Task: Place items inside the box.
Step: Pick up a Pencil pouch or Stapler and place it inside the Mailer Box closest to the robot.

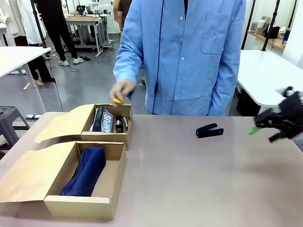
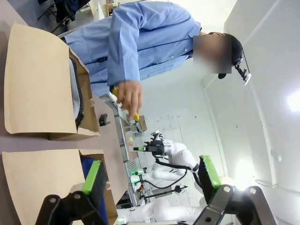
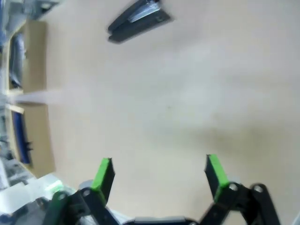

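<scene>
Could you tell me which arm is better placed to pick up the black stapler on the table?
Right, probably: the right gripper hangs open on the same side as the stapler, while the left gripper is over by the boxes.

The yellow utility knife (image 1: 117, 100) is mostly hidden by the person's hand (image 1: 122, 90); the right tool (image 1: 258, 126) is blurred.

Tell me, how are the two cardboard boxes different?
The near box holds a navy pouch; the far box holds a grey pouch and other small things. A hand with a yellow knife is over the far box; no hand is by the near box. Both are open cardboard boxes with flaps lying to the left.
</scene>
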Available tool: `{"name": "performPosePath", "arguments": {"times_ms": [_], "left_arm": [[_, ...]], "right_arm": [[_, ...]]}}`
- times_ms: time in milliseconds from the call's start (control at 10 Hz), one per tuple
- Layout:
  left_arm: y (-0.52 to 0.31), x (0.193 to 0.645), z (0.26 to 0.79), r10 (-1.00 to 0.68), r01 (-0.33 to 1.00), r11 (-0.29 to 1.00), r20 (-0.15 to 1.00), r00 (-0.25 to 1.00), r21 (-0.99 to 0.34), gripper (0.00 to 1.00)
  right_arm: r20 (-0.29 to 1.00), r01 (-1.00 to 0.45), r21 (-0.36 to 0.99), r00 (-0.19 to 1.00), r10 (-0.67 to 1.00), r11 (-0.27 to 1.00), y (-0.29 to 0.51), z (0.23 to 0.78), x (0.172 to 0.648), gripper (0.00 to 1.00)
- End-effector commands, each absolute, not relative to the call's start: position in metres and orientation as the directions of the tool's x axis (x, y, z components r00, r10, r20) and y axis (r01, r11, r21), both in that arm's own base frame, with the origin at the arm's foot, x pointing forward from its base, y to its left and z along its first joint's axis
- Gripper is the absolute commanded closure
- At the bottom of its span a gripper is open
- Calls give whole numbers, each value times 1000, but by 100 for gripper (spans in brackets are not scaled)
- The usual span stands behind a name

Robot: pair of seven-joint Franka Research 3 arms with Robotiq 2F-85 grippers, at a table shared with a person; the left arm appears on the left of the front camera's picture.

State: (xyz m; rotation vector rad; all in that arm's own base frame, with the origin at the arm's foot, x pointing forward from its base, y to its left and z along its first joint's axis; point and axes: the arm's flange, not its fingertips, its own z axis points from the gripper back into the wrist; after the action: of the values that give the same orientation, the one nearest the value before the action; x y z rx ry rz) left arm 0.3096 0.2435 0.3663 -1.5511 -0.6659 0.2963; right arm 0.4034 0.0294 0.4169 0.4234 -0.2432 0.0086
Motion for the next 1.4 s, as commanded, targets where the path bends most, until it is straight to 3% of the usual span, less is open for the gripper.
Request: {"name": "performPosePath", "arguments": {"times_ms": [0,300,400,500,600,700,800,1300], "left_arm": [[243,309,368,570,248,25,218,792,-968,0],[243,309,368,570,248,25,218,792,-968,0],[243,309,368,570,248,25,218,792,-968,0],[243,309,368,570,248,25,218,792,-968,0],[243,309,368,570,248,25,218,792,-968,0],[243,309,368,570,248,25,218,792,-968,0],[243,309,368,570,248,25,218,792,-968,0],[243,309,368,570,248,25,218,792,-968,0]], "right_arm": [[266,-72,285,964,-7,956,86,426,454,0],[355,-132,35,928,111,991,173,429,472,0],[298,-141,248,952,63,958,142,427,455,0],[298,-141,248,952,63,958,142,427,455,0],[324,-168,165,940,107,972,173,424,466,0],[236,-21,106,972,-4,994,170,418,485,0],[166,-68,64,985,56,996,179,408,515,0],[53,40,65,998,-43,997,183,375,597,0]]}}
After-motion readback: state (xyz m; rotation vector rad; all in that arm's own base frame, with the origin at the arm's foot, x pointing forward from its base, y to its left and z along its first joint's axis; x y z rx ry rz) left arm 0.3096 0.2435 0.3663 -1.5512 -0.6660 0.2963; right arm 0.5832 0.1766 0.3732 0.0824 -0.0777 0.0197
